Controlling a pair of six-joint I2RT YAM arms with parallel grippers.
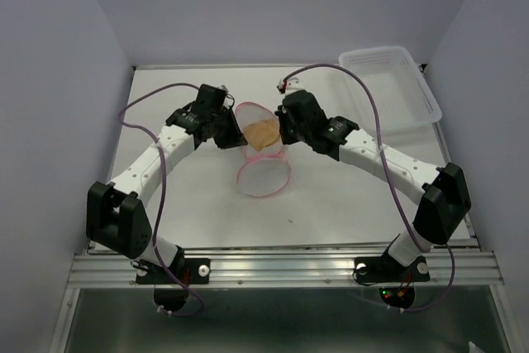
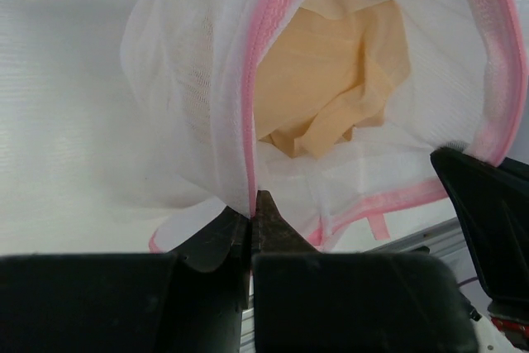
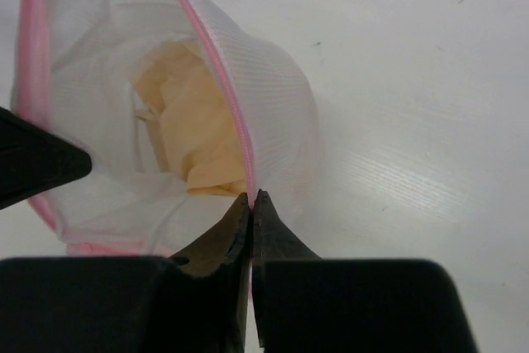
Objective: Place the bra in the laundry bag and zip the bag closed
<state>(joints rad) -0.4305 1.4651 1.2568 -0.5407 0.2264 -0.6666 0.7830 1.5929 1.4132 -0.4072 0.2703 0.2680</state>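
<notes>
Fingers (image 2: 270,222) of the left gripper (image 2: 254,204) and right gripper (image 3: 251,201) pinch the laundry bag (image 1: 263,173) by its pink zipper rim (image 2: 248,121). The bra (image 1: 263,132) lies inside. Zipping comes next, and one gripper must first find the slider, not visible now.

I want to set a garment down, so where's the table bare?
Bare table: near strip between the laundry bag and front rail, plus the far-left corner. Crowded: the centre, where left gripper and right gripper pinch the bag; clear basket far right.
</notes>
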